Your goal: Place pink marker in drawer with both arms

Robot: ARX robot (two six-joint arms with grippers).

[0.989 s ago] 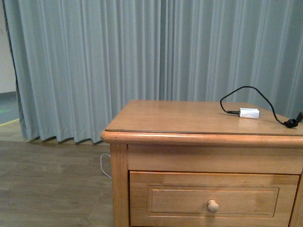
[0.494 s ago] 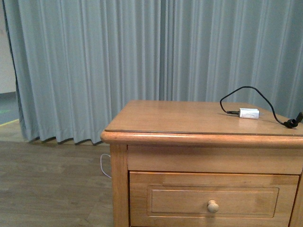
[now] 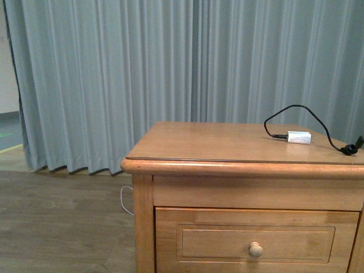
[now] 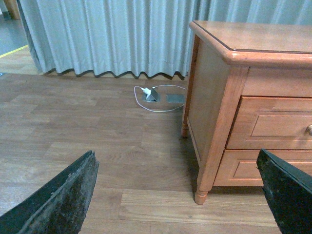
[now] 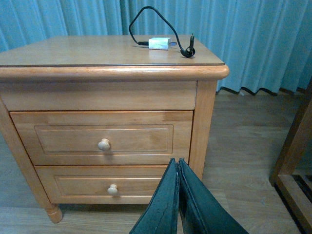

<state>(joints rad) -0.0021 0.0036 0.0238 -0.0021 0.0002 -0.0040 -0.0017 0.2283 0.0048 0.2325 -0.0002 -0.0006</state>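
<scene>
The pink marker shows in no view. The drawer [image 3: 256,242] is the cabinet's upper one, honey wood with a round knob [image 5: 104,144], and it is closed; its edge also shows in the left wrist view as the drawer [image 4: 278,124]. My left gripper [image 4: 175,152] is open and empty, low over the floor in front of the cabinet's left front leg. My right gripper [image 5: 176,161] is shut with nothing in it, low in front of the cabinet near its right front corner. Neither arm appears in the front view.
A small white charger [image 3: 299,137] with a black cable [image 3: 296,108] lies on the cabinet top [image 3: 216,139]. The lower drawer [image 5: 113,189] is closed. A floor socket with a white cable [image 4: 152,94] sits by the grey curtain [image 3: 114,79]. A wooden frame [image 5: 292,161] stands right of the cabinet.
</scene>
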